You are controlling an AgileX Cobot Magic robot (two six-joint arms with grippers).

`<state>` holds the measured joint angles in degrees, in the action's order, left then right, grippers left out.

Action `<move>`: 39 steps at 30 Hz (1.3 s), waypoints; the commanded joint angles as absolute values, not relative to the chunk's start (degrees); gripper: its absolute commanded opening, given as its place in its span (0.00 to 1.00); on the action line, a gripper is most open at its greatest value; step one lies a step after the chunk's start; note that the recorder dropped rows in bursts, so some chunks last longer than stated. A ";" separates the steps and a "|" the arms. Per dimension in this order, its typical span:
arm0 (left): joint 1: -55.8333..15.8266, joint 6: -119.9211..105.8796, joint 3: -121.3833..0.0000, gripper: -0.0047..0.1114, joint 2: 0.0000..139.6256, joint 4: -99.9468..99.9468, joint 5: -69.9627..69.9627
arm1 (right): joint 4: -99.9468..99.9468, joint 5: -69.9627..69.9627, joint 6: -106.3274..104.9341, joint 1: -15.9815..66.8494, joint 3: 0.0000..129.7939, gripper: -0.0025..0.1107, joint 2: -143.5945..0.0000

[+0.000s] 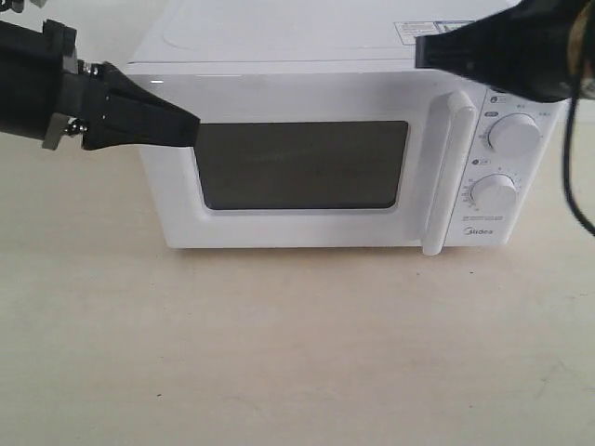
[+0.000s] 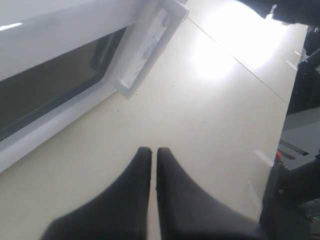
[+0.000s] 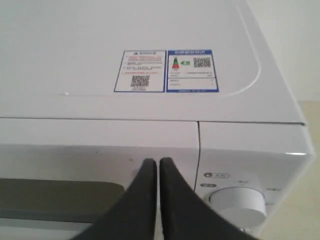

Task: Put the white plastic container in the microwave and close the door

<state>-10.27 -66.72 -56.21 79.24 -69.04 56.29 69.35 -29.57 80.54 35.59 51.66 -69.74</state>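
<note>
With your left gripper and right gripper both pinched together and empty, any push on the closed door may shove the microwave toward the far side.

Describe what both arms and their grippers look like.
Both are matte black. The left gripper has tapering, wedge-shaped fingers, with a bare metal bracket and screws behind them. The right gripper tapers the same way; a thin black cable hangs beside its arm. No markings show.
</note>
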 commanded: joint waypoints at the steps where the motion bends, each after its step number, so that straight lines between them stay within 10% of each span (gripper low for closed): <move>1: -10.50 -66.37 -56.09 0.08 78.66 -68.48 59.06 | 65.79 -38.39 76.52 39.57 48.09 0.02 -59.43; 17: -10.50 -63.81 -56.09 0.08 68.31 -71.56 64.59 | 43.36 -61.22 63.98 46.51 35.15 0.02 -26.62; 39: -10.50 -62.54 -47.35 0.08 52.33 -72.95 64.92 | 35.78 -69.96 63.98 46.51 35.15 0.02 -23.72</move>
<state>-10.27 -63.05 -47.73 52.83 -71.70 64.84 35.46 -69.61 64.46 46.25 35.32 -24.11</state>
